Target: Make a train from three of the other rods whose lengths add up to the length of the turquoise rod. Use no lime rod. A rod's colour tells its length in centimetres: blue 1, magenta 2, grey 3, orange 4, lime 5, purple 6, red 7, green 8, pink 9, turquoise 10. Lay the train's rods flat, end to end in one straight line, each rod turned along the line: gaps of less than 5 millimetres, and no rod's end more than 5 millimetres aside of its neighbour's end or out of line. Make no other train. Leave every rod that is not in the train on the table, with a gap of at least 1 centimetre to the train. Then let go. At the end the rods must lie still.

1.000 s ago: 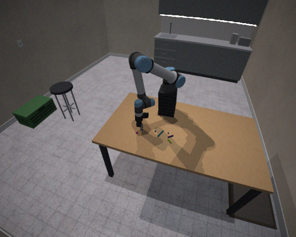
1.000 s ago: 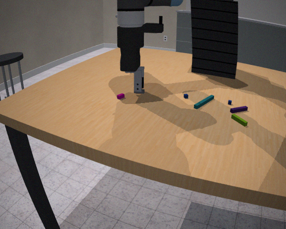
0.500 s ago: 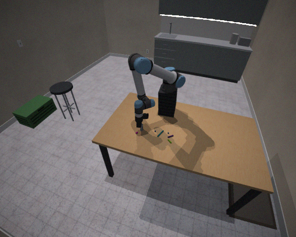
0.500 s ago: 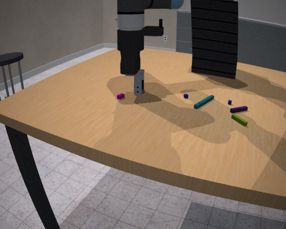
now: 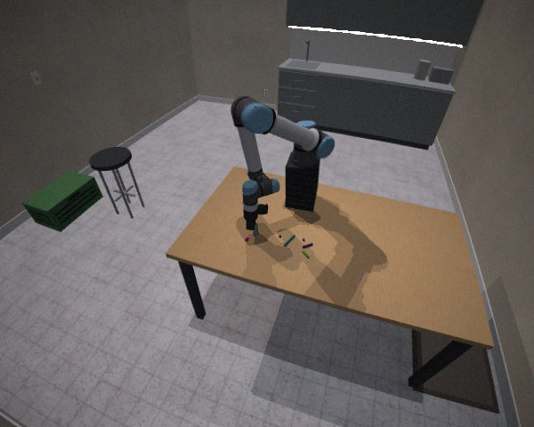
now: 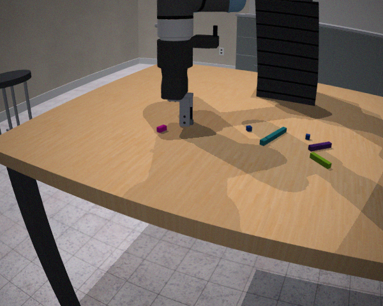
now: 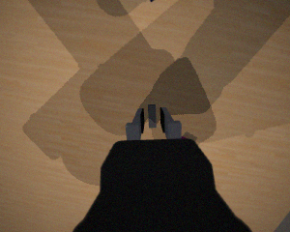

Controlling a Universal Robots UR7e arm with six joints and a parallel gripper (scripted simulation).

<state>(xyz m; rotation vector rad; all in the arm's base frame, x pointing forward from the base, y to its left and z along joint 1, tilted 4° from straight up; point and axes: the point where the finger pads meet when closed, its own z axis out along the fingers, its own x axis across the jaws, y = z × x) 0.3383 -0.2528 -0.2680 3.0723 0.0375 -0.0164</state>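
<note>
My gripper points down at the table's left part, fingers open. A grey rod lies between the fingertips, with a narrow gap on each side; in the exterior view the near finger mostly hides it. A magenta rod lies just left of the gripper. To the right lie a blue rod, the turquoise rod, a second blue rod and a purple rod. They lie apart.
A lime rod lies in front of the purple rod. The arm's black pedestal stands behind the rods. The wooden table has its front left corner left of the magenta rod.
</note>
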